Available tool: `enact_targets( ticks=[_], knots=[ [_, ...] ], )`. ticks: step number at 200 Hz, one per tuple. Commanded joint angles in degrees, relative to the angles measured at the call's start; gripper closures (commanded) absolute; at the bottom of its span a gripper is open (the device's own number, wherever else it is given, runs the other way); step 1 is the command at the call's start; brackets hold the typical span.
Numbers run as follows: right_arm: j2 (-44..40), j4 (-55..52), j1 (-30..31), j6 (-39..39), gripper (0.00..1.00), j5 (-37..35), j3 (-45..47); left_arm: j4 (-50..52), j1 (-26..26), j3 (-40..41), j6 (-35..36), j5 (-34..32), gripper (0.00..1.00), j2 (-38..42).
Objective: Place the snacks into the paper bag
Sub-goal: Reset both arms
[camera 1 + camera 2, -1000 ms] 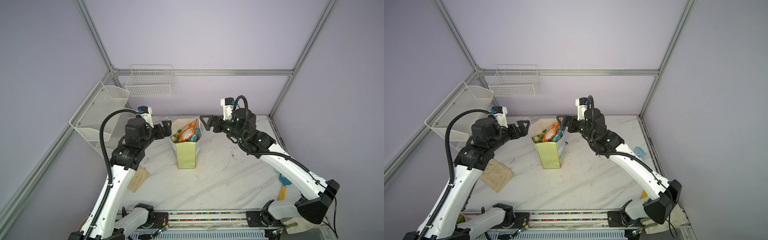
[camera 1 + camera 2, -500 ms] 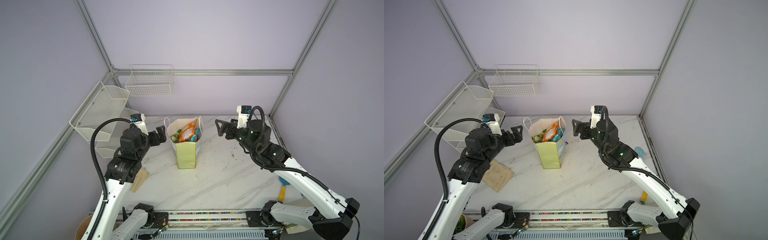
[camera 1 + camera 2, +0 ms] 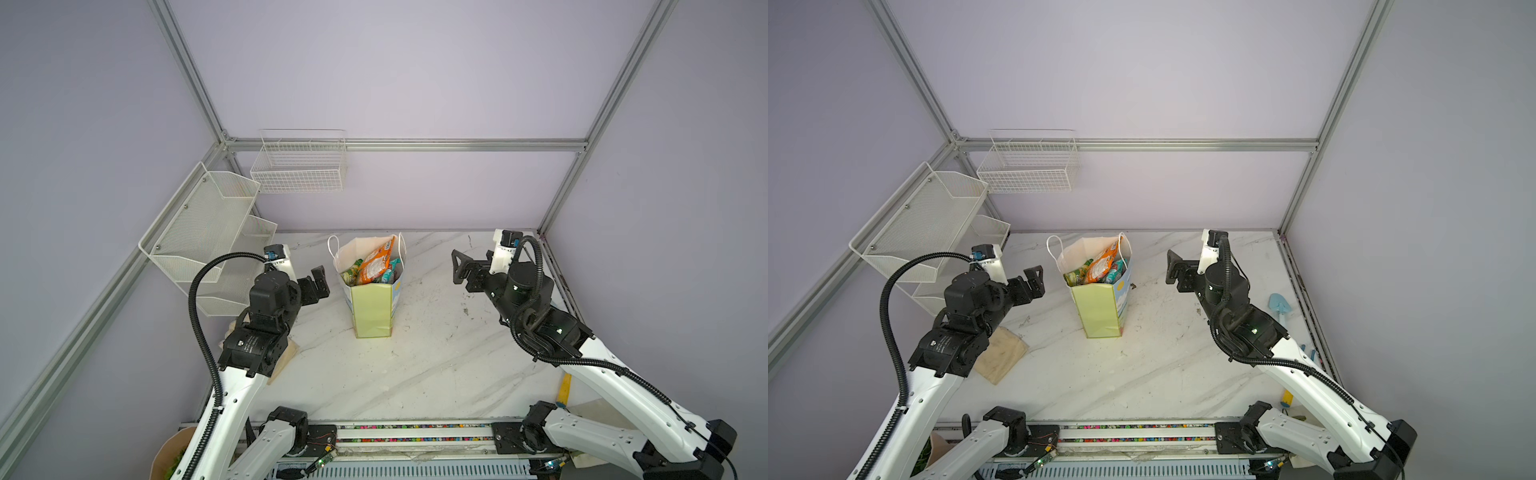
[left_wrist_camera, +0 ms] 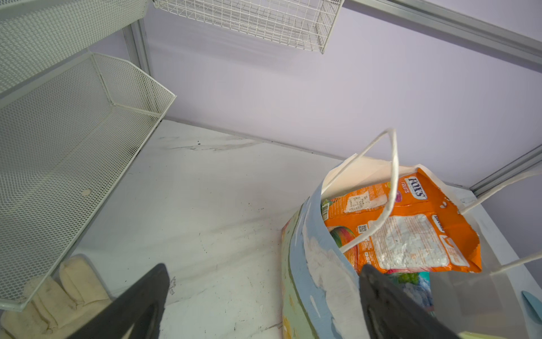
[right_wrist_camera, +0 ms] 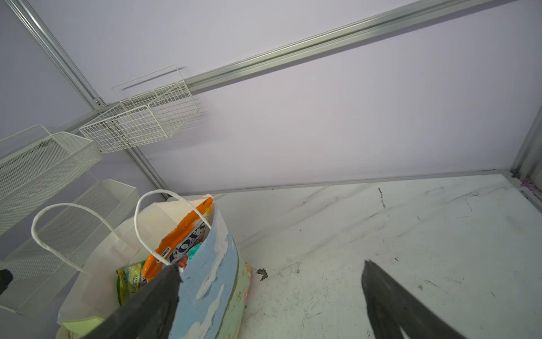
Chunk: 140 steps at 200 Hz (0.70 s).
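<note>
The paper bag [image 3: 372,309] [image 3: 1100,313] stands upright on the marble table, mouth open and white cord handles up. The snacks sit inside it: an orange FOX'S packet [image 3: 376,262] [image 4: 410,234] [image 5: 181,234] sticks up highest, with a green packet [image 3: 350,272] and a teal one [image 3: 391,269] beside it. My left gripper [image 3: 316,283] [image 4: 264,268] hangs open a little to the left of the bag, holding nothing. To the right of the bag my right gripper [image 3: 459,268] [image 5: 269,267] is open and empty, well apart from it. The bag's blue face [image 4: 316,264] [image 5: 211,264] shows in both wrist views.
A white wire basket [image 3: 301,166] hangs on the back wall and a tiered mesh shelf [image 3: 199,232] on the left wall. A beige cloth [image 3: 1003,359] lies under the left arm. A light blue toy shovel [image 3: 1280,305] and a yellow handle [image 3: 563,388] lie by the right edge.
Both arms have drawn back from the bag's mouth, the left one leftward and the right one rightward. Both grippers stayed open. The bag and its packets have not moved.
</note>
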<state>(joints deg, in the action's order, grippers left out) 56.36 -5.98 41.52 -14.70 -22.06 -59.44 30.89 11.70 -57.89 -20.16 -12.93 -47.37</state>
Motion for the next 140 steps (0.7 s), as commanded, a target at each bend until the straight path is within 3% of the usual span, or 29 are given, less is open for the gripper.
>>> enact_targets(
  ticks=[1, 140],
  knots=[
    [-4.3, 5.9, 0.2, 3.3, 0.03, -3.0, 4.4, -4.0, 0.0, 3.7, 1.7, -2.7, 0.0, 1.9],
    [-23.5, 15.7, 0.2, 10.6, 0.03, -10.0, 26.7, -13.8, 0.1, 19.8, 3.9, -8.8, 0.03, 8.8]
  ],
)
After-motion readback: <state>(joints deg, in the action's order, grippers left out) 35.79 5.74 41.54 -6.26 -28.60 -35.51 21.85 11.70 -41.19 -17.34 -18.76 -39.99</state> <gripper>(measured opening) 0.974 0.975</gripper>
